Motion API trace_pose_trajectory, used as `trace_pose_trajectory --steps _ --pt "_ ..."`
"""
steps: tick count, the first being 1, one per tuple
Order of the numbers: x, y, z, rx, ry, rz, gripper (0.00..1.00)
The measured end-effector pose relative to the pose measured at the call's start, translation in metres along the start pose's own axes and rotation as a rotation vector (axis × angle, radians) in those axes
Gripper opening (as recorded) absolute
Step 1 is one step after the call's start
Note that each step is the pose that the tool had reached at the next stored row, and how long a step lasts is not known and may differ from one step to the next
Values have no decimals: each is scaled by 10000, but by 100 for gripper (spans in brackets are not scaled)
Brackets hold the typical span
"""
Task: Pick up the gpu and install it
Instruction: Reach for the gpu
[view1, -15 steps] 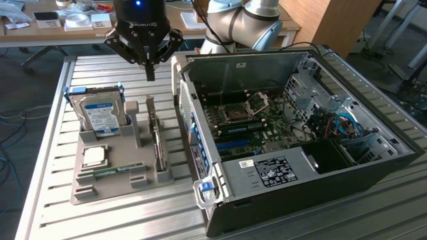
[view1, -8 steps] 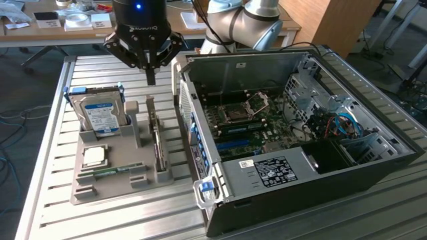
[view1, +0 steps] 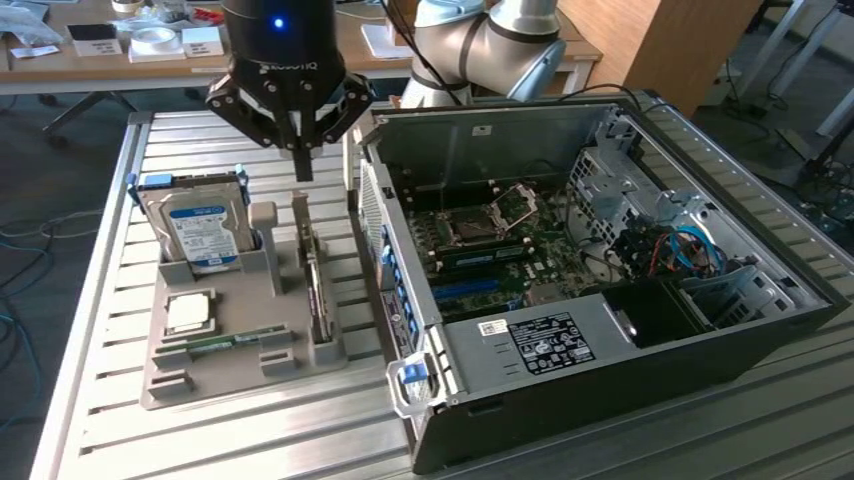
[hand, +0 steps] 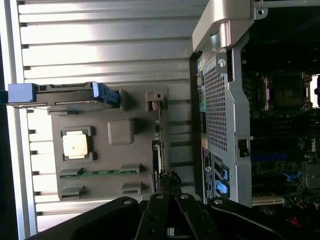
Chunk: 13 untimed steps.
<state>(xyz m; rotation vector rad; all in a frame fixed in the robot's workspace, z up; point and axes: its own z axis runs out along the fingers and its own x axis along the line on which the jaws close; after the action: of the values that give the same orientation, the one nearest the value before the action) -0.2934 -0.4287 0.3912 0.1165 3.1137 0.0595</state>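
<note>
The gpu (view1: 316, 280) stands on edge in a slot of the grey parts holder (view1: 220, 378), a thin card with a long metal bracket. In the wrist view the gpu (hand: 158, 142) shows edge-on as a narrow strip. My gripper (view1: 303, 170) hangs just above the card's far end, its dark fingers pressed together and pointing down. Nothing is between them. In the wrist view my gripper (hand: 170, 179) lies over one end of the card. The open computer case (view1: 747, 300) lies beside the holder, on the exterior view's right, with its motherboard (view1: 501, 250) exposed.
The holder also carries a silver hard drive (view1: 200, 228) with blue rails, a CPU (view1: 188, 313) and a RAM stick (view1: 227, 342). All rest on a slatted aluminium table (view1: 94, 300). The case wall (hand: 220, 100) rises close beside the gpu slot. A desk with clutter stands behind.
</note>
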Motion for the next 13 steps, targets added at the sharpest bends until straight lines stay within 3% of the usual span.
trace_pose_trajectory --steps 13 --pt "101 -24 7 1 -1 -2 11"
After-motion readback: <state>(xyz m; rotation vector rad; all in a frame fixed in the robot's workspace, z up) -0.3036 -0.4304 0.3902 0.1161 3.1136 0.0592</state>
